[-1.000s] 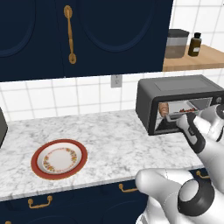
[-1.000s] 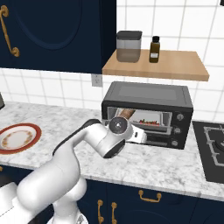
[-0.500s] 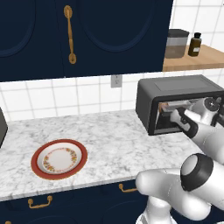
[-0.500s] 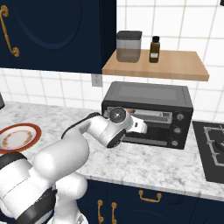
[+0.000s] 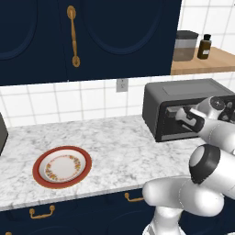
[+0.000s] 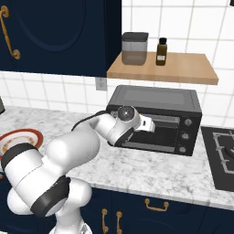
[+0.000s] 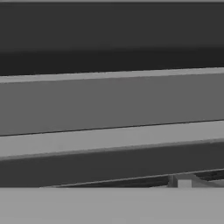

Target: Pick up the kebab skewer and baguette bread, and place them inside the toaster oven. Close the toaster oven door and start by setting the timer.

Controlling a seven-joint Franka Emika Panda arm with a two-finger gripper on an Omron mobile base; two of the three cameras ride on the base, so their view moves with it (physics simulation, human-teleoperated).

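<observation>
Dark grey and boxy, the toaster oven [image 6: 155, 119] sits on the white marble counter [image 5: 114, 147] at centre right of the right base view and at the right edge of the left base view, just below a light wooden shelf [image 6: 169, 68]. Its drop-down door with the glass window [image 6: 153, 132] appears raised against the front, and three small round knobs [image 6: 185, 135] run down the panel at its right side. Whether the skewer and the loaf lie inside cannot be told; the window is too dark and partly covered.

The white arm with dark joints reaches across the middle of the right base view, and its hand ends right at the upper part of the door. The gripper [image 6: 150, 126] points at the oven front near the top of the window; in the left base view the same gripper [image 5: 180, 115] shows at the right, against the oven face. Its fingers stand wide apart, with nothing seen between them. The hand view is pressed close to flat grey horizontal bands of the oven front, too close to name the parts.

At the lower left of the left base view a round plate with a red rim and a flowered centre [image 5: 62, 166] lies on the counter, well apart from the oven. On the shelf stand a grey lidded canister [image 6: 134, 48] and a small brown bottle with a dark cap [image 6: 161, 51]. Dark navy cabinets with brass handles [image 5: 72, 34] fill the top left.
</observation>
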